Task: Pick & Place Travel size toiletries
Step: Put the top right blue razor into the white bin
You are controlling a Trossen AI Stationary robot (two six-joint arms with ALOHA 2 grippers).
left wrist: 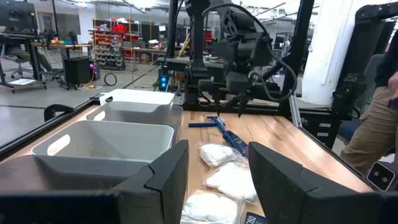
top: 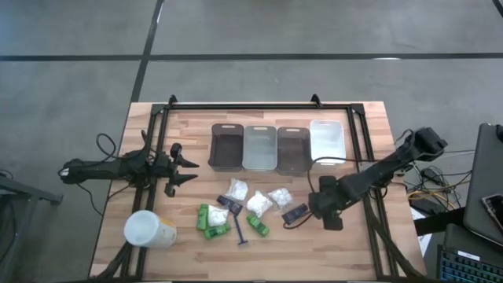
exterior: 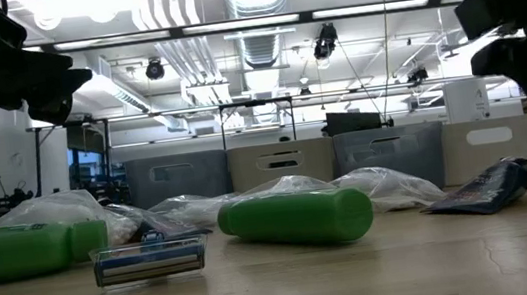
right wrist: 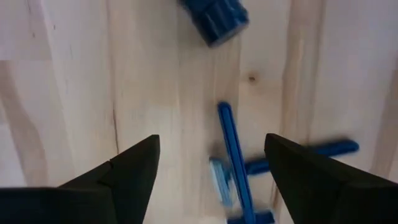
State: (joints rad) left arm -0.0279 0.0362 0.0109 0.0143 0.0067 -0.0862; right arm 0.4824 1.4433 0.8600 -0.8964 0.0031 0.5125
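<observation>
The toiletries lie loose at mid-table: white packets (top: 258, 202), green bottles (top: 212, 219), a razor (top: 240, 233) and a dark blue tube (top: 295, 212). My right gripper (top: 317, 209) hangs over the table just right of the tube, fingers pointing down and open. In its wrist view (right wrist: 211, 171) a blue razor (right wrist: 234, 155) lies on the wood between the fingers, untouched, with the tube's end (right wrist: 214, 18) beyond it. My left gripper (top: 187, 168) waits at the left, level and open (left wrist: 217, 180), holding nothing.
Four bins (top: 260, 148) stand in a row at the far side. A large white cylinder (top: 149, 229) lies near the front left corner. In the low view a green bottle (exterior: 298, 219) and a razor head (exterior: 148, 260) lie in front. A person (left wrist: 373, 130) stands beyond the table.
</observation>
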